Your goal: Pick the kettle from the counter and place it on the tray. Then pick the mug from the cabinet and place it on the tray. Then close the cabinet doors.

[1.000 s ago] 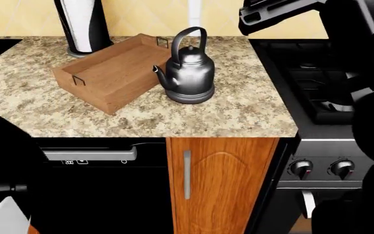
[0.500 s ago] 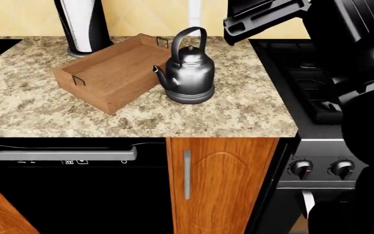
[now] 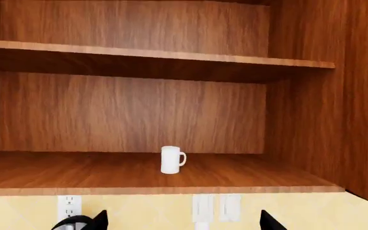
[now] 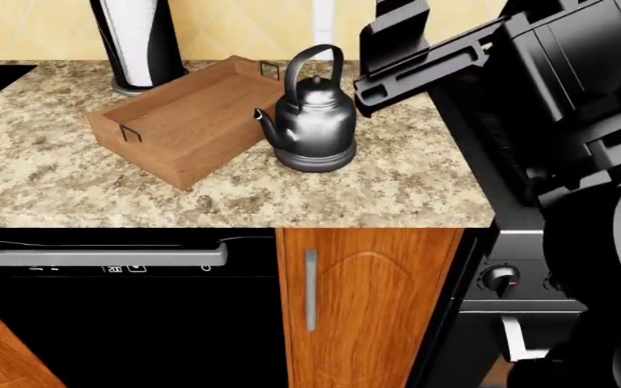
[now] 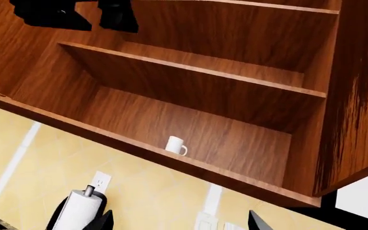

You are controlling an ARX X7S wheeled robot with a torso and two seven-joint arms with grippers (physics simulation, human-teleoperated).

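Nothing done yet: kettle (image 4: 313,113) on desk (image 4: 419,186), at tray's (image 4: 187,121) 3 o'clock; mug (image 3: 171,159) in cabinet (image 3: 139,172); my hands' (image 3: 182,221) grip: cannot tell

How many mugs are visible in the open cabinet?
1. A small plain white cylindrical mug stands upright on the lowest wooden cabinet shelf, near its middle. The shelf above looks bare, though its top surface is partly hidden from view.
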